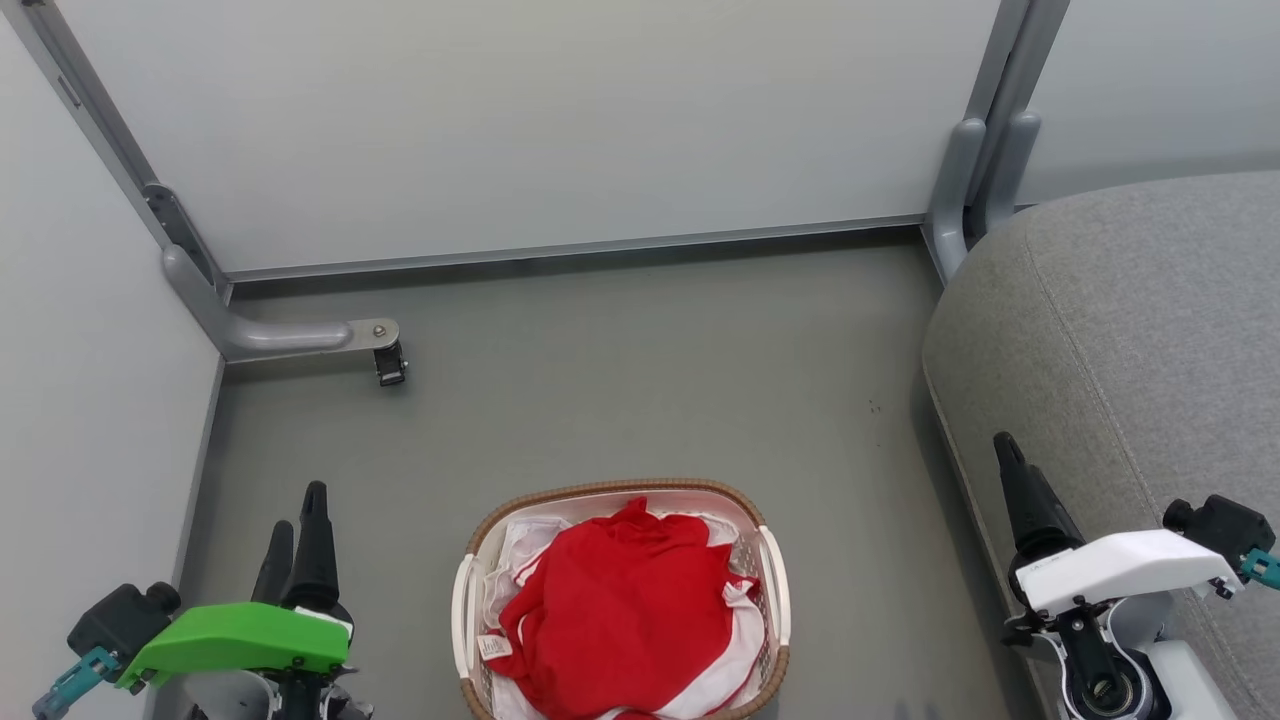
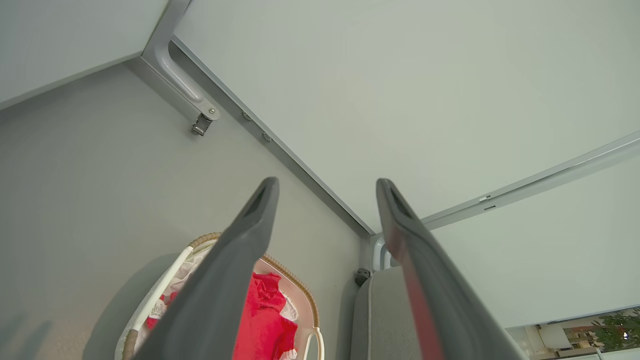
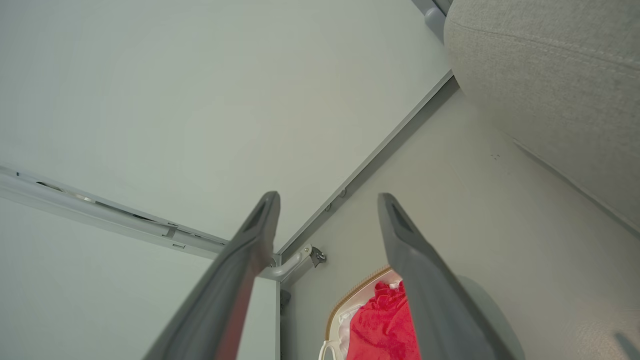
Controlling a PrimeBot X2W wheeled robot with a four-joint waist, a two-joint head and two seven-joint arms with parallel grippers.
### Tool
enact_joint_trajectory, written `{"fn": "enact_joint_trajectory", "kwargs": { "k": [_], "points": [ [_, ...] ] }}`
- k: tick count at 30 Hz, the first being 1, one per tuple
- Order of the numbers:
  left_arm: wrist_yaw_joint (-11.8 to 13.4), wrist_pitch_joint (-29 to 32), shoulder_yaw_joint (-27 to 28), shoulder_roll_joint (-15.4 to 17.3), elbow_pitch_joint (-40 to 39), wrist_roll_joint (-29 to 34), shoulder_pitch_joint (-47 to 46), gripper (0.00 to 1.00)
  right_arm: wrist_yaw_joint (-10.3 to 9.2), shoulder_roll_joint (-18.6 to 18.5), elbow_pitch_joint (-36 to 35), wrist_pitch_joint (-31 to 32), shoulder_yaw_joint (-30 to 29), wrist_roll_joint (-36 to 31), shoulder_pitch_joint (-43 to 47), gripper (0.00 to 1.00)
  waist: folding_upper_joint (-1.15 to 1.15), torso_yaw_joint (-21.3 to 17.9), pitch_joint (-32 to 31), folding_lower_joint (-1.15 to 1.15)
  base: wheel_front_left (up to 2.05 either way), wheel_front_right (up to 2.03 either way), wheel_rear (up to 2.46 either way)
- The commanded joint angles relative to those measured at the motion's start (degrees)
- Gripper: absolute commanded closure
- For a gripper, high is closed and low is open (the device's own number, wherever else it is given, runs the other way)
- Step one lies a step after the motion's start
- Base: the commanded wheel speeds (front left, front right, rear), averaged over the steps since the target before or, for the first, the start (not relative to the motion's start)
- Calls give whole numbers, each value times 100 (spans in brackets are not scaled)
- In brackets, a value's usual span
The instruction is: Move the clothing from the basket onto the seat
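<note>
The basket [image 1: 600, 492] stands on the grey floor at the bottom centre of the head view, with red and white clothing [image 1: 625, 610] heaped inside it. To its right is the large grey seat [image 1: 1130, 330]. My left gripper [image 1: 298, 510] hangs open to the left of the basket, and my right gripper [image 1: 1012, 460] hangs open over the seat's front edge. In the left wrist view the left gripper [image 2: 327, 185] has spread fingers, above the clothing [image 2: 265, 320], basket [image 2: 295, 280] and seat [image 2: 382, 315]. The right gripper [image 3: 328, 200] is likewise spread, with clothing [image 3: 382, 320], basket [image 3: 350, 295] and seat [image 3: 550, 75] beyond.
Pale partition walls [image 1: 520, 130] close off the back and left. A grey metal foot with a small caster [image 1: 388, 365] juts onto the floor [image 1: 650, 370] at back left. Two partition posts [image 1: 970, 190] stand beside the seat's far corner.
</note>
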Motion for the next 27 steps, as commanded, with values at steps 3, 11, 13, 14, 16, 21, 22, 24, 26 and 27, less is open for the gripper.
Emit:
{"fn": "enact_joint_trajectory", "kwargs": {
  "k": [3, 11, 13, 14, 16, 21, 22, 24, 26, 27],
  "points": [
    [-6, -104, -19, 75, -14, 438, -163, 0, 1, -110, -18, -109, 102, -398, -195, 0, 0, -1, 6, 0, 0, 0, 0],
    [25, -259, -82, 86, 160, 1142, -161, 0, 1, -185, 116, -264, 283, -1086, -225, 0, 0, 4, 17, 0, 0, 0, 0],
    [44, -293, -90, 91, 219, 1303, -170, 0, 1, -201, 177, -301, 323, -1241, -233, 0, 0, 7, 21, 0, 0, 0, 0],
    [51, -317, -99, 92, 248, 1396, -177, 0, 1, -207, 209, -322, 330, -1327, -246, 0, 0, 8, 23, 0, 0, 0, 0],
    [56, -349, -114, 95, 288, 1535, -189, 0, 1, -212, 257, -357, 342, -1476, -272, 0, 0, 12, 29, 0, 0, 0, 0],
    [68, -436, -133, 99, 362, 1879, -235, 0, 1, -232, 329, -441, 408, -1823, -339, 0, 0, 18, 65, 0, 0, 0, 0],
    [72, -452, -137, 100, 372, 1956, -243, 0, 1, -240, 340, -461, 424, -1903, -356, 0, 0, 20, 78, 0, 0, 0, 0],
    [80, -487, -142, 102, 394, 2102, -261, 0, 1, -238, 356, -494, 413, -2033, -386, 0, 0, 23, 97, 0, 0, 0, 0],
    [87, -521, -152, 103, 405, 2233, -291, 0, 1, -242, 357, -529, 410, -2172, -433, 0, 0, 27, 118, 0, 0, 0, 0],
    [95, -533, -157, 103, 408, 2293, -307, 0, 1, -243, 355, -541, 412, -2231, -449, 0, 0, 29, 126, 0, 0, 0, 0]
  ]
}}
